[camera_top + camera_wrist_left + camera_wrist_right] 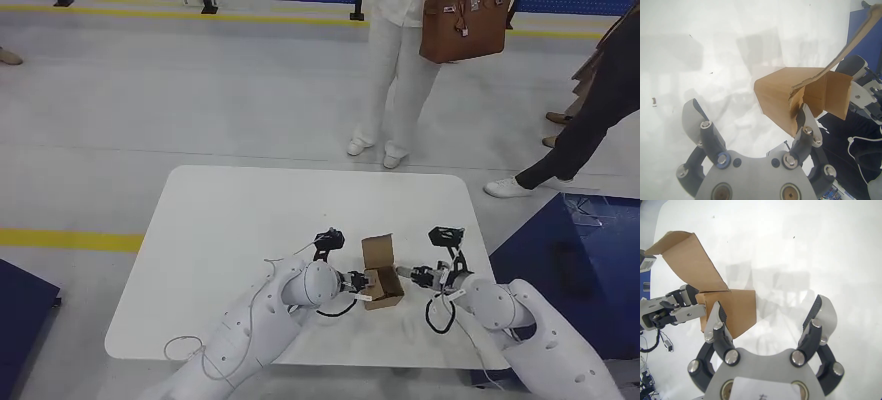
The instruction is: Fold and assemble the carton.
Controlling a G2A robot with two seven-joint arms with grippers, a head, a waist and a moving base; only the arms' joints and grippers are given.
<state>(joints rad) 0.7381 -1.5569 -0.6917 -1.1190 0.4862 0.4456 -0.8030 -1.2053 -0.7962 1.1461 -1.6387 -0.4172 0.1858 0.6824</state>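
Observation:
A small brown carton [382, 272] stands on the white table [230, 230] near its front edge, with one flap [377, 248] raised. My left gripper [357, 284] is at the carton's left side and open. In the left wrist view one fingertip [804, 115] touches the carton's [776, 94] torn open edge, while the other finger [694, 113] stands far off over bare table. My right gripper [413, 272] is at the carton's right side, also open. In the right wrist view one finger [718, 315] lies against the carton [740, 309], and the raised flap [691, 262] leans away above it.
A blue platform [570, 250] stands close to the table's right edge, and another blue block [20, 300] sits off the left side. Bare tabletop stretches behind and to the left of the carton.

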